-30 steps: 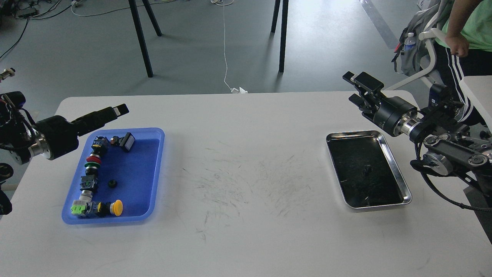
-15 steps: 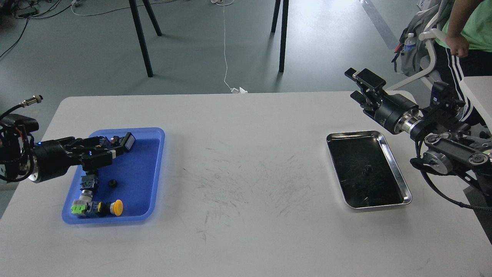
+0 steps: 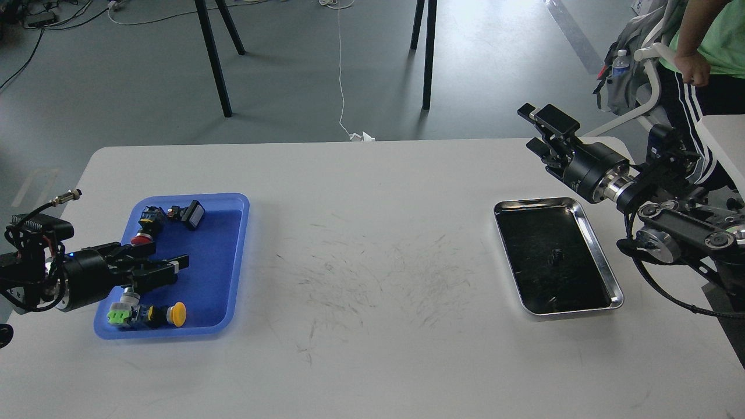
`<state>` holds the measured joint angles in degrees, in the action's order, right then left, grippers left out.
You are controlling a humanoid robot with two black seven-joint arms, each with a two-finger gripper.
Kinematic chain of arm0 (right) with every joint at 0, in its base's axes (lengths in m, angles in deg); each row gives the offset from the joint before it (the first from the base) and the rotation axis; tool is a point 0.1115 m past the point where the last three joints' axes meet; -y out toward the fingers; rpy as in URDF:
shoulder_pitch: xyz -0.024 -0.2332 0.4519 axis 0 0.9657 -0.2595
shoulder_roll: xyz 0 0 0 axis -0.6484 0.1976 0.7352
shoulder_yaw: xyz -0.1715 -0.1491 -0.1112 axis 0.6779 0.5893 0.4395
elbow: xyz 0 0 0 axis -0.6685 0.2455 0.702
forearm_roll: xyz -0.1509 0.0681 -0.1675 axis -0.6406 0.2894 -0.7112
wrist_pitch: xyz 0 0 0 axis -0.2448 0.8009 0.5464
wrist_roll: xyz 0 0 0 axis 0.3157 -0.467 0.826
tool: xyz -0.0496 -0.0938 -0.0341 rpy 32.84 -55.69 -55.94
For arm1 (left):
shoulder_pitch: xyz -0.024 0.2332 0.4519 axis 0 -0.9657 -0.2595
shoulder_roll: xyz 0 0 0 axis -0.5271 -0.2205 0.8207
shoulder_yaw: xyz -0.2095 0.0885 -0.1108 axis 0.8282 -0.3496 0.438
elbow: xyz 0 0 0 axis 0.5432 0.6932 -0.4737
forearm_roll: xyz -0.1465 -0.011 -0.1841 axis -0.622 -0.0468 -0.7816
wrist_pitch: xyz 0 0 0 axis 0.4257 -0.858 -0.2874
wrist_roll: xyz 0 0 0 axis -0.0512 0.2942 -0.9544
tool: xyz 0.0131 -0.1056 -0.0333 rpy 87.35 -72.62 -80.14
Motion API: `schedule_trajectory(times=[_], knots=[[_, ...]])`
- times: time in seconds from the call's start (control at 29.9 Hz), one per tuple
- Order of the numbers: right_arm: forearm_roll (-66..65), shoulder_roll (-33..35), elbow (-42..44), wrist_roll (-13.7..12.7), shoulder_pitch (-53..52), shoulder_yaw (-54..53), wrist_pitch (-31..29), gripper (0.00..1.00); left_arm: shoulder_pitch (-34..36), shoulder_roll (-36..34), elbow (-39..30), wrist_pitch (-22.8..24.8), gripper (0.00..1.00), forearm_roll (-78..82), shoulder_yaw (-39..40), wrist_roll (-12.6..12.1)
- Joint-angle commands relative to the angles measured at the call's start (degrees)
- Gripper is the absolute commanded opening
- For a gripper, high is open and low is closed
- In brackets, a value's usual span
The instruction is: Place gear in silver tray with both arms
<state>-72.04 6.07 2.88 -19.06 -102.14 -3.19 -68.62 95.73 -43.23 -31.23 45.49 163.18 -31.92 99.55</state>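
The silver tray (image 3: 532, 202) lies on the right of the white table (image 3: 372, 192). Nothing sits on its dark floor. My left gripper (image 3: 171, 254) is low over the blue tray (image 3: 241, 259), fingers apart and pointing right. It covers the middle-left of that tray, and no gear shows there. My right gripper (image 3: 536, 129) hovers open and empty above the table behind the silver tray's far edge, pointing up and left.
The blue tray holds several push-button switches: a yellow one (image 3: 176, 313), a green one (image 3: 118, 316) and a black-and-white one (image 3: 192, 213). A person (image 3: 713, 46) stands at the far right by a chair. Tripod legs (image 3: 212, 58) stand beyond the table.
My left arm has dropped and pulled back toward me, its gripper now low over the blue tray where the small black gear showed. My right gripper has barely shifted.
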Motion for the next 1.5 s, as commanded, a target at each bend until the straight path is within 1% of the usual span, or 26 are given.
schedule_trajectory(times=[0.0, 0.07, 0.17, 0.53, 0.8, 1.3, 1.4, 1.47], knots=[[0.04, 0.08, 0.24, 0.00, 0.09, -0.48, 0.01, 0.93, -0.79, 1.24, 1.30, -0.24, 0.87, -0.02, -0.08, 0.00], [0.13, 0.08, 0.24, 0.00, 0.09, -0.83, 0.10, 0.93, -1.67, 2.02, 2.88, -0.33, 0.87, -0.02, 0.01, 0.00], [0.13, 0.08, 0.33, 0.00, 0.35, -2.50, 0.63, 0.93, -2.11, 3.35, 3.24, -0.50, 0.87, 0.07, 0.01, 0.00], [3.99, 0.00, 0.24, 0.00, 1.32, -3.91, 2.03, 0.93, -2.64, 3.52, 4.11, -1.47, 0.85, 0.15, -0.08, 0.00], [4.70, 0.00, -0.02, 0.00, 1.93, -4.26, 2.47, 0.93, -3.70, 5.45, 7.63, -2.52, 0.83, 1.21, -0.08, 0.00], [4.61, -0.27, 0.42, 0.00, 2.20, -4.61, 2.38, 0.93, -3.87, 4.84, 6.66, -3.23, 0.82, 2.44, 0.09, 0.00], [4.61, -0.71, 0.42, 0.00, 2.20, -4.61, 2.38, 0.93, -3.70, 4.40, 4.39, -3.40, 0.82, 2.53, 0.09, 0.00], [4.61, -0.79, 0.42, 0.00, 2.20, -4.61, 2.38, 0.93, -3.70, 4.14, 4.29, -3.49, 0.82, 2.61, 0.09, 0.00]])
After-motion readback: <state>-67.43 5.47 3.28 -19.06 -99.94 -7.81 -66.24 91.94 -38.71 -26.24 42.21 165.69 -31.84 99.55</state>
